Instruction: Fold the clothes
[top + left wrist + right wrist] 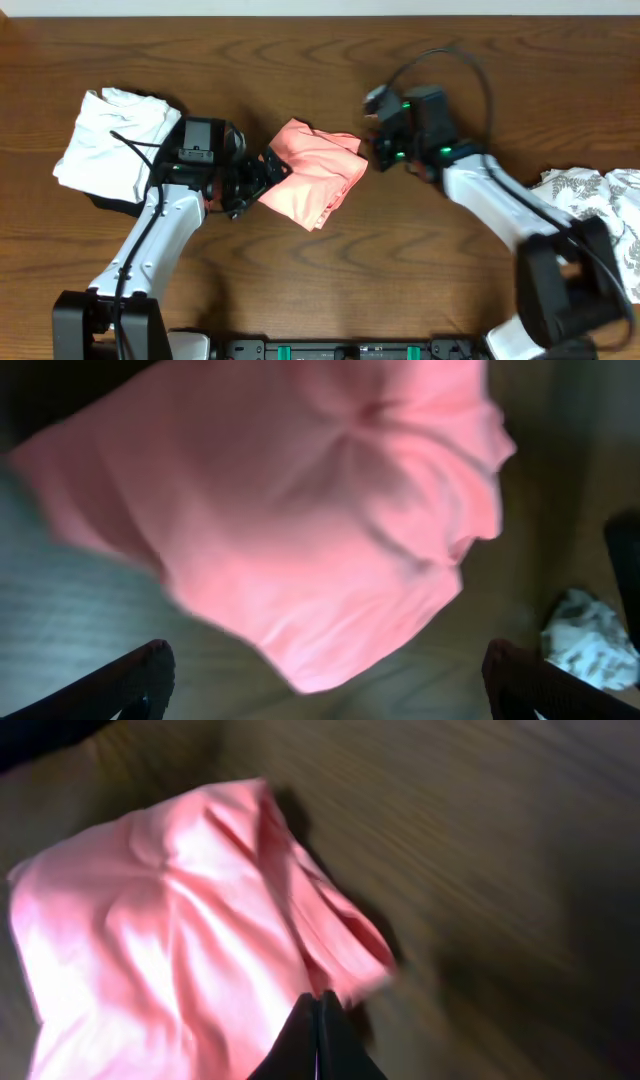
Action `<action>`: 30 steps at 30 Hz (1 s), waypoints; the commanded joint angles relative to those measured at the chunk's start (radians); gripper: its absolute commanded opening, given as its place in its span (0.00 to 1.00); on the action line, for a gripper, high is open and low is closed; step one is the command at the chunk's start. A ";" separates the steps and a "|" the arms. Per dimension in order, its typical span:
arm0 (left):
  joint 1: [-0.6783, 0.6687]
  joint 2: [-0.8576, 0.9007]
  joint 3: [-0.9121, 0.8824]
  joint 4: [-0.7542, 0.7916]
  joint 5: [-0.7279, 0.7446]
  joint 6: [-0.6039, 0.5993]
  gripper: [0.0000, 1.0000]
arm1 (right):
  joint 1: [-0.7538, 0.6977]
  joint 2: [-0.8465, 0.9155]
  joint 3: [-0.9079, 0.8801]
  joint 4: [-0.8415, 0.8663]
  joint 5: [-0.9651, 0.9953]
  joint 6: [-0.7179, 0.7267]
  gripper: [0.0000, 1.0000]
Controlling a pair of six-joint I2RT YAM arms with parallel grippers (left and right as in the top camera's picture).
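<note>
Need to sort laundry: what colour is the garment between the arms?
Salmon pink garment; overhead shows it best.

The clothes (312, 172) are soft, matt cloth in salmon pink, falling in shallow rumpled creases. The surface (300, 60) is dark brown wood with bold grain and a low satin finish. The white garment (105, 145) is also matt cloth, lightly wrinkled. The leaf-print cloth (590, 195) looks thin, crumpled and matt. The arm shells (165, 235) are smooth and white, probably plastic, with a faint gloss. The wrist housings (205, 145) are matt black. The left fingers (140, 675) and right fingers (300, 1045) look black and matt, though both wrist views are too blurred to tell rubber from plastic.
</note>
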 commanded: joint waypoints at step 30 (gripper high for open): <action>0.001 0.171 -0.001 0.266 -0.174 0.116 0.98 | 0.084 0.278 0.002 -0.079 -0.228 0.277 0.02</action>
